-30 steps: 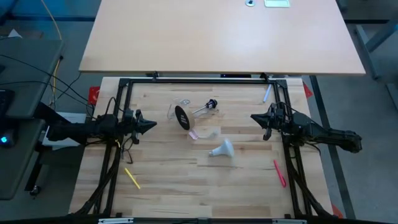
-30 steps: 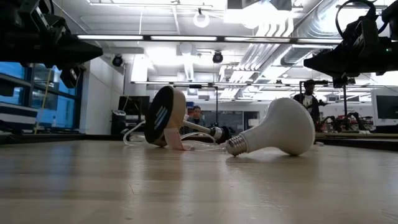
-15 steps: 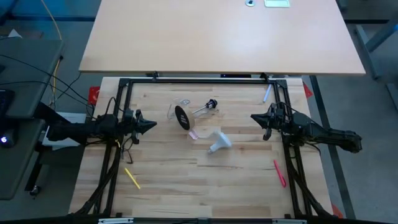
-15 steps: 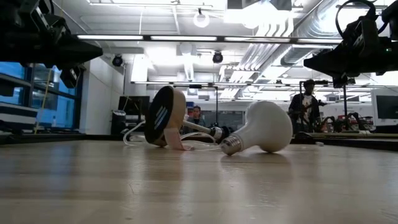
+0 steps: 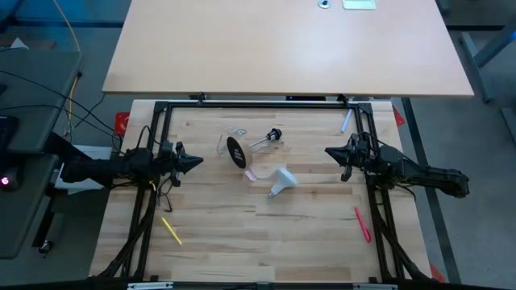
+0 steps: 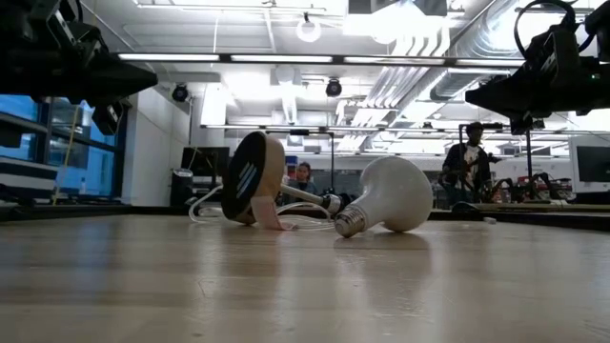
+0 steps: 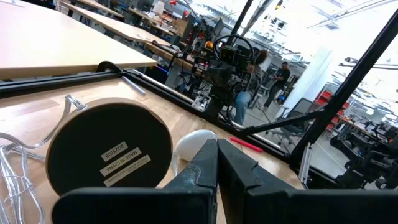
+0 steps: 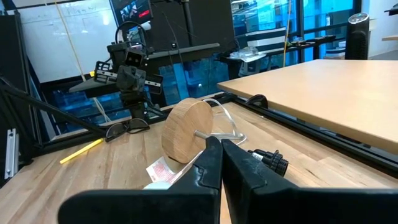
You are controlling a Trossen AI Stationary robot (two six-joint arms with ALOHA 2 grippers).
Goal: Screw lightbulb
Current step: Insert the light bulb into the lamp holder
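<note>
The lightbulb (image 5: 280, 182) lay on its side near the middle of the wooden desk (image 5: 218, 234), its globe toward the right arm's side and its greyish screw base (image 6: 349, 223) pointing toward the desk's near edge; nothing held it. In the low view the globe (image 6: 394, 194) rested on the desk surface with the base tilted slightly down.

The left claw (image 5: 192, 163) hovered above the desk's left side, well apart from the lightbulb, its two fingers closed together tip to tip, as the left wrist view (image 7: 217, 163) showed. The right claw (image 5: 330, 152) hovered over the right side, likewise well apart from the lightbulb and a little farther back, with its fingers (image 8: 214, 163) pressed together and gripping nothing. The lightbulb thus lay between the two claws, nearer the desk's front than either.

Just behind the lightbulb stood the round wooden disc (image 5: 235, 151) on edge, its dark underside bearing a label (image 7: 121, 157). A thin stem ran from it to a black socket (image 5: 275, 134), farther back. A clear cable (image 6: 205, 209) looped beside the disc.
</note>
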